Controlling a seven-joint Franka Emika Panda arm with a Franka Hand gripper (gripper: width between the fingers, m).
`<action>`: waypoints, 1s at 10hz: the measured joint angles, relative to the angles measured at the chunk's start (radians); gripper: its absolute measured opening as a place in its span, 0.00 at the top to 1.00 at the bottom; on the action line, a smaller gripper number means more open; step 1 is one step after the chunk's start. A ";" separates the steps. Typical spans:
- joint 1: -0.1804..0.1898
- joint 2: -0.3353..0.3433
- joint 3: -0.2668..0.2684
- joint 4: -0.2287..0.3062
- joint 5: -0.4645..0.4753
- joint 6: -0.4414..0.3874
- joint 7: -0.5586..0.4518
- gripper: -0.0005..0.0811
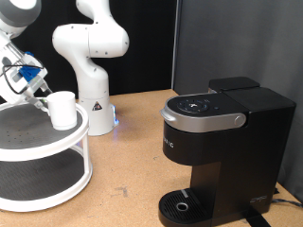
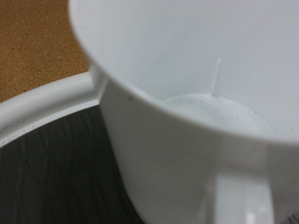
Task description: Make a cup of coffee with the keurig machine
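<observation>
Where the cup (image 1: pixel 62 109) stands on the shelf (image 1: pixel 57 142), the gripper (image 1: pixel 38 93) angles down beside it; jaw state unclear.

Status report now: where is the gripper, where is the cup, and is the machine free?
Gripper at the cup, grip state unclear. Cup upright on top tier of white round shelf. Keurig machine stands apart, drip tray bare.

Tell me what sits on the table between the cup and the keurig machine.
In the exterior view, between the cup and the keurig machine stands a second white robot arm's base; otherwise bare wooden table.
</observation>
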 joint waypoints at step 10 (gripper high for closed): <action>-0.003 -0.011 -0.018 0.039 0.033 -0.060 0.017 0.91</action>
